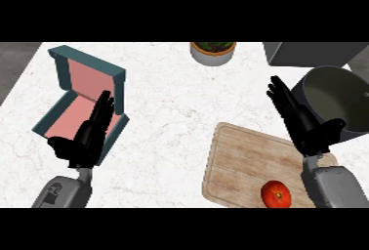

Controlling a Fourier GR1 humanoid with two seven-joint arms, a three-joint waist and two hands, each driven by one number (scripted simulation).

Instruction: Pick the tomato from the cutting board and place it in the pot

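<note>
Right robot hand (306, 128) open, fingers straight, seemingly holding nothing; tomato (276, 194) on cutting board (238, 161).

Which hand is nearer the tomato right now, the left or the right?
The right hand. It hovers open just above and right of the tomato, over the cutting board's far right edge. The left hand rests open far across the counter, over the teal box.

Marble counter (173, 97) bears cutting board (245, 161), pot (333, 100), box (83, 100), perhaps planter (213, 52)
</note>
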